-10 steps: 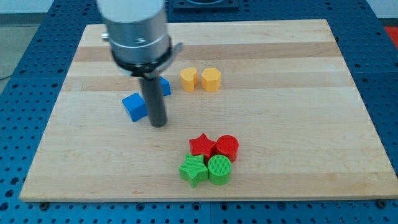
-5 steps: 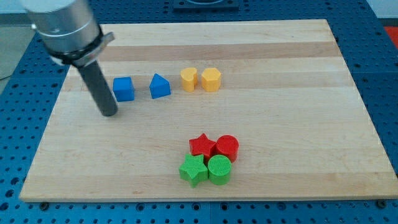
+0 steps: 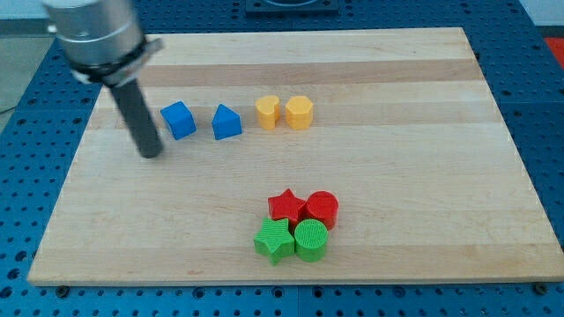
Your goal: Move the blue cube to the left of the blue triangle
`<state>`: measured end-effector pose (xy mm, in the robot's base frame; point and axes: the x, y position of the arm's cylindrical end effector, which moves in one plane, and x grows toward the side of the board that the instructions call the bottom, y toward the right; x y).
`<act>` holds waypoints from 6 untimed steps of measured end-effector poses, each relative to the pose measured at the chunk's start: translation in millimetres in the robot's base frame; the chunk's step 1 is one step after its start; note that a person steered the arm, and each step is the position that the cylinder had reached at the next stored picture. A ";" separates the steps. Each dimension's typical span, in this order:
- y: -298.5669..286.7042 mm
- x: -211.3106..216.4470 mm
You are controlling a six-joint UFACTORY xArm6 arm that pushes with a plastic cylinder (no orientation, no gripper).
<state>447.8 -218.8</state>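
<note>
The blue cube (image 3: 179, 120) lies on the wooden board (image 3: 397, 132), just left of the blue triangle (image 3: 226, 122), with a small gap between them. The cube is turned slightly. My tip (image 3: 151, 154) rests on the board below and left of the blue cube, a short way from it and not touching it. The rod rises up and left to the grey arm housing (image 3: 95, 35).
Two yellow blocks, a heart (image 3: 268, 112) and a hexagon (image 3: 299, 113), sit right of the blue triangle. A cluster lies lower in the middle: red star (image 3: 286, 205), red cylinder (image 3: 322, 210), green star (image 3: 274, 240), green cylinder (image 3: 311, 239).
The blue cube was pushed from lower down up into line left of the triangle, then nudged slightly and rotated. My tip swung left and has stayed near the cube's lower left.
</note>
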 end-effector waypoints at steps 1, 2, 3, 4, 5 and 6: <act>-36.8 -24.6; -27.3 -54.6; 20.9 -58.8; 53.2 -58.8; 36.1 -58.8; -16.0 -41.3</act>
